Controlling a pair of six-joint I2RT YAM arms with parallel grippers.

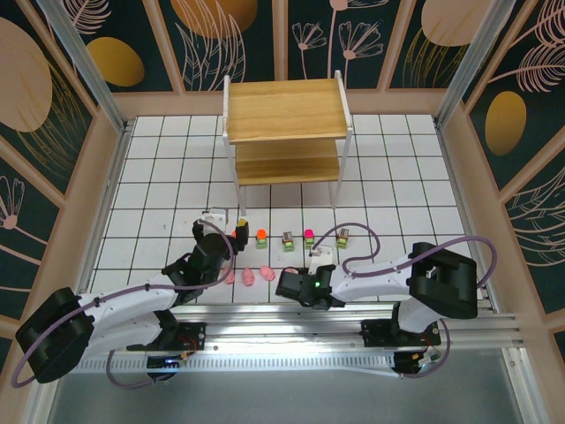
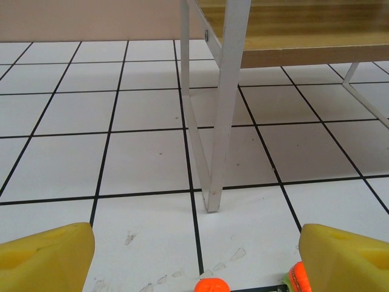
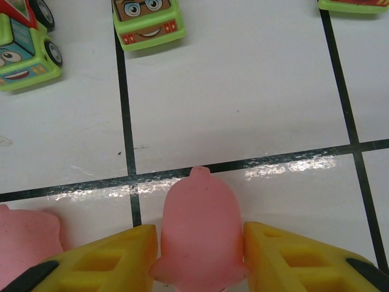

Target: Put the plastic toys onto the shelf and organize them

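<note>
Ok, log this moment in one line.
right gripper: shut on pink pig | left gripper: open, near orange-topped toy | shelf: top tier bare

Stretches the left arm from the near-left base diagonally up the table, forearm low, wrist pointing away from the bases. Holds the left gripper wide open, yellow fingers far apart at either side of the wrist view. Folds the right arm leftward along the near edge, elbow raised at the right. Presses the right gripper narrow, yellow pads touching both flanks of a pink toy.
</note>
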